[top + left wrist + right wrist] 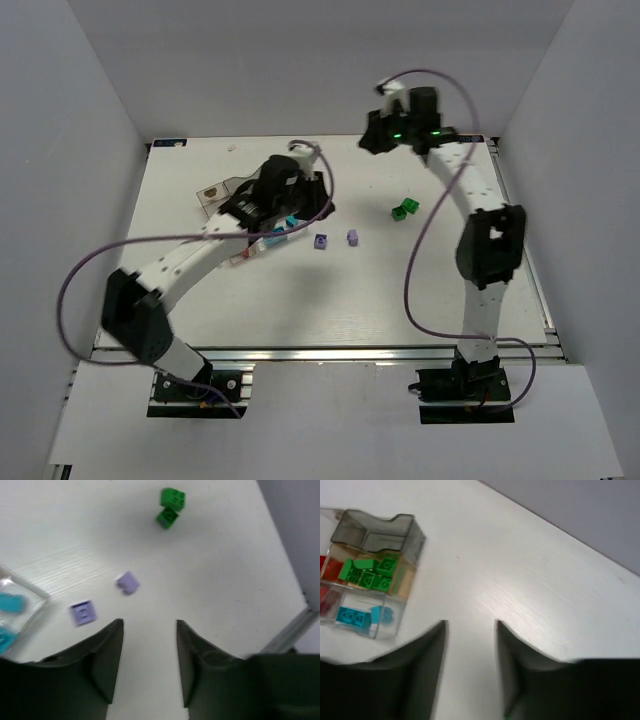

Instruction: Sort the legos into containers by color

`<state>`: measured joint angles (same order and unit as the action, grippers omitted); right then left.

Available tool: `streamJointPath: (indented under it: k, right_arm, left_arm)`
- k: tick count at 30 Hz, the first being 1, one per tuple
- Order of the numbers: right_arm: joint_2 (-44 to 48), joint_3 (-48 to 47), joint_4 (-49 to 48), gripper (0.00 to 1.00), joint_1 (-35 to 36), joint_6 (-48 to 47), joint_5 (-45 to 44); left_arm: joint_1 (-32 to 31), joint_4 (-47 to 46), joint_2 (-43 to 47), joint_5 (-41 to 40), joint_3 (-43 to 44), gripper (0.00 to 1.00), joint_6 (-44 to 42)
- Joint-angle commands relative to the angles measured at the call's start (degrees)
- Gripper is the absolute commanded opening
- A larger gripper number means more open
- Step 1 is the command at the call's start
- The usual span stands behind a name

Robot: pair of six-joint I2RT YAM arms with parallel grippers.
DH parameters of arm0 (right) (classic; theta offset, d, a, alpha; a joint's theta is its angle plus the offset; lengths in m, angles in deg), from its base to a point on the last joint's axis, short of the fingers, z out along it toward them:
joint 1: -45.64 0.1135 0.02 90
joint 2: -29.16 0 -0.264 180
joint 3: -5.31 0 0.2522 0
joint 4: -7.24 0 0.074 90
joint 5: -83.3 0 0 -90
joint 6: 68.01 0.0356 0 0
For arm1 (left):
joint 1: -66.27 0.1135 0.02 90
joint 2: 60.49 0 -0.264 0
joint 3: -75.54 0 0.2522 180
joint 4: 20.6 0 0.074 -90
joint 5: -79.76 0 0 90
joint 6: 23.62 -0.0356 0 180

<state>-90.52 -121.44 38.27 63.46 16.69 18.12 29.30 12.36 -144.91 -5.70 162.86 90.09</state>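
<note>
The clear divided box holds green bricks, red bricks and cyan bricks in separate compartments, with its smoky lid standing open. In the top view the box lies mostly under my left arm. Two pale purple bricks and two green bricks lie loose on the table; they also show in the top view. My left gripper is open and empty, high above the table. My right gripper is open and empty above the far table.
The box's near corner with cyan bricks sits left of my left gripper. The white table ends at a metal rail on the right. White enclosure walls surround the table.
</note>
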Motion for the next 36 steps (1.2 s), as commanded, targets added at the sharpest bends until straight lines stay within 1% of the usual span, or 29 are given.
streamJointPath:
  k: [1,2,3,4,5,6,7,8,10,11,12,13,16,19,23,26,30,33,36]
  right_arm:
    - [8.6,4.9,10.3,0.62,-7.7,-2.5,12.2]
    - [10.0,6.4,11.4,0.74,-10.2,-3.2,13.3]
    - [12.2,8.7,13.7,0.89,-11.2,-4.4,13.9]
    - [13.1,9.6,15.1,0.89,-13.3,-4.6,14.5]
    - [13.6,10.3,16.2,0.89,-15.4,-4.9,14.4]
    - [14.8,11.8,17.3,0.89,-16.3,-5.1,14.6]
    - [15.4,12.4,19.0,0.89,-19.2,-5.2,14.6]
    - [16.0,13.1,19.7,0.89,-20.1,-5.4,14.5]
    - [16.4,14.5,20.8,0.89,-22.0,-5.3,14.9]
    - [16.4,15.1,20.8,0.89,-23.3,-5.2,15.1]
    - [16.4,15.4,21.0,0.89,-23.7,-5.0,15.4]
    - [16.4,16.0,21.0,0.89,-24.8,-5.0,15.7]
    - [16.3,17.1,20.4,0.89,-26.3,-4.6,16.3]
    - [16.4,17.9,19.7,0.89,-27.1,-4.2,17.0]
    - [17.0,20.2,18.2,0.89,-27.5,-3.5,18.2]
    - [17.4,21.2,17.6,0.89,-27.7,-3.1,19.0]
    - [18.3,23.2,16.5,0.89,-28.0,-3.0,19.6]
    - [19.2,24.7,16.0,0.89,-28.3,-3.1,19.8]
    - [19.8,25.3,15.8,0.89,-28.8,-3.4,19.9]
  left_arm:
    - [-0.9,0.4,-14.2,14.6,11.2,0.61,-4.7]
    - [-0.9,1.4,-17.3,15.8,14.3,0.66,-4.7]
    - [-0.9,4.4,-20.5,16.7,17.6,0.68,-4.7]
    - [-1.6,5.7,-23.5,16.8,21.0,0.69,-4.5]
    - [-2.4,7.1,-29.0,16.6,27.4,0.73,-4.4]
    - [-2.4,10.1,-31.7,16.1,30.9,0.73,-4.2]
    - [-3.3,11.5,-34.2,15.2,34.0,0.73,-3.4]
    - [-4.2,14.4,-39.0,14.5,39.9,0.74,-2.9]
    - [-4.9,17.1,-43.4,10.9,44.9,0.75,-0.2]
    - [-5.5,18.8,-47.3,10.5,47.0,0.75,1.0]
    - [-5.5,19.6,-49.2,10.1,50.4,0.76,2.5]
    - [-5.5,19.6,-50.6,9.9,51.3,0.76,5.3]
    - [-6.8,17.4,-54.0,9.2,52.0,0.76,9.1]
    - [-7.3,13.7,-55.9,8.8,51.9,0.76,10.8]
    - [-7.9,6.4,-56.9,6.7,51.8,0.78,10.0]
    - [-9.2,2.6,-57.5,3.8,51.7,0.78,6.8]
    - [-9.2,-1.0,-58.7,1.4,51.2,0.78,0.9]
    - [-9.2,-4.3,-59.3,0.0,49.5,0.78,-6.8]
    - [-9.7,-7.8,-59.9,-1.7,48.2,0.78,-10.5]
